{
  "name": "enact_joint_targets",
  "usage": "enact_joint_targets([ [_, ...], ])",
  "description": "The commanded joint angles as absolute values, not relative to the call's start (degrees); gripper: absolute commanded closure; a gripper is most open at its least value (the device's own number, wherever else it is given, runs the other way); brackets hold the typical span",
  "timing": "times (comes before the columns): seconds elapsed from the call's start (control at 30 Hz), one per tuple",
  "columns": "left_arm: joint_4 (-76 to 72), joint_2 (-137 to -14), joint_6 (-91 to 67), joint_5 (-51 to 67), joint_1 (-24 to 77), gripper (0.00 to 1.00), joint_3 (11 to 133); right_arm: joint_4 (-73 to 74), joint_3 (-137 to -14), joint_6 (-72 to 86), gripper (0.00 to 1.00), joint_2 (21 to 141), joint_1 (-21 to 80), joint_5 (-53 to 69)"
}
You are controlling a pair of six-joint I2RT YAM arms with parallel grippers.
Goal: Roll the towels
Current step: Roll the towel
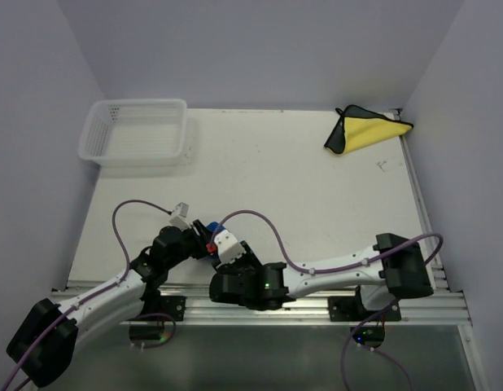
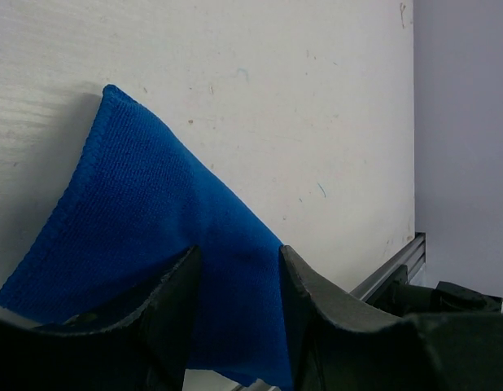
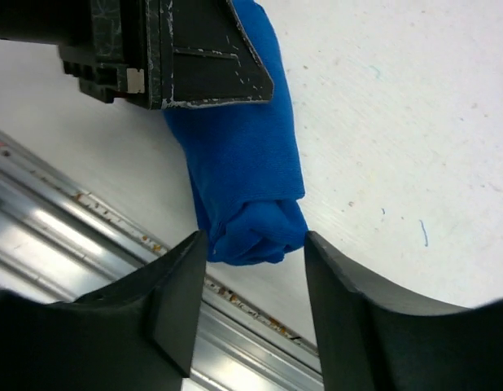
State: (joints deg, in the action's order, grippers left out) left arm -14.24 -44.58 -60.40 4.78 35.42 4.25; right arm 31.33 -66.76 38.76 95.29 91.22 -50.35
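Rolled blue towel [image 3: 247, 171] on the white surface [image 3: 398, 122], stretched away from the lens, spiral end nearest. Right hand [image 3: 253, 242] at that end, fingers [image 3: 174, 301] spread to either side; contact with the cloth unclear. Left hand [image 3: 211, 49] at the top, black and scuffed, laid over the far part of the roll. Metal rail [image 3: 64, 220] along the surface's edge, lower left. Small blue mark [image 3: 423, 232] on the surface at right.
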Motion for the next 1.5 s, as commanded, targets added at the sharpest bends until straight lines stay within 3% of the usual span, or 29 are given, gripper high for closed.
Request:
enact_joint_targets([
  [0.0,-10.9,-45.62,-58.62,2.99,35.6,0.52,2.02,18.83,-59.61,35.69,0.43,86.41,90.97,-44.75],
  [0.27,-10.02,-44.3,-58.45,2.99,35.6,0.52,1.67,5.02,-50.37,35.07,0.34,79.63,80.08,-26.41],
  [0.53,-8.62,-43.07,-58.01,2.9,35.68,0.52,2.11,4.22,-54.58,29.09,0.3,86.92,73.57,-18.11],
  [1.17,-7.03,-40.69,-58.18,3.25,35.6,0.52,1.76,2.11,-54.93,28.74,0.29,99.31,71.28,-15.03],
  [1.47,-0.71,-41.3,-54.06,-1.84,35.6,0.5,9.48,1.14,-52.3,29.97,0.34,99.58,71.63,-14.33],
])
